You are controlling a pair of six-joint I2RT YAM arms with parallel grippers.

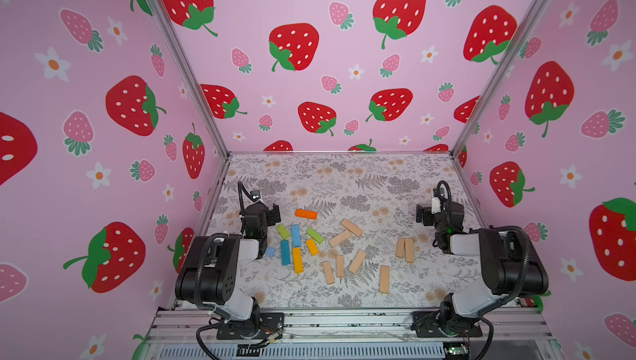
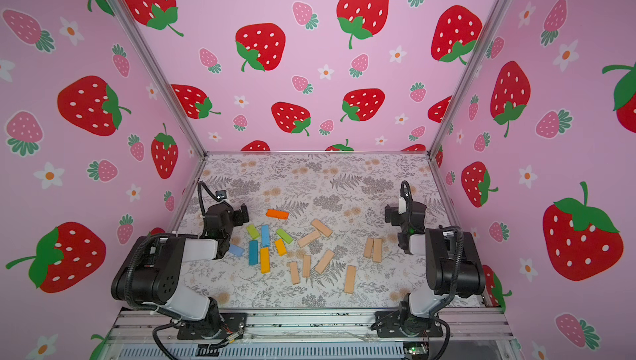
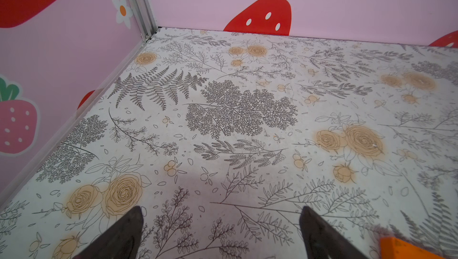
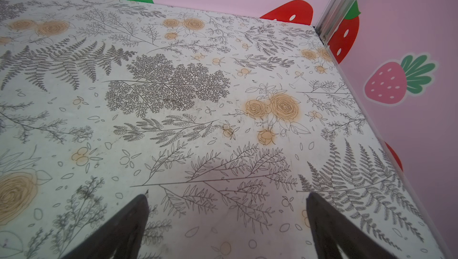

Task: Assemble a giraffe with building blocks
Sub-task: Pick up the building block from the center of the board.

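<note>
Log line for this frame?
assembly: not started | left gripper: open, empty | right gripper: open, empty | building blocks: loose, flat

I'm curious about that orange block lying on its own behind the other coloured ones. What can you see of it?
The orange block is a flat rectangular bar, bright orange all over, seemingly painted wood. It lies flat on the floral table, its long side roughly crosswise and slightly slanted. It sits farther back than the other building blocks and touches none of them. The open left gripper is close by but not holding it. The left wrist view catches only a corner.
</note>
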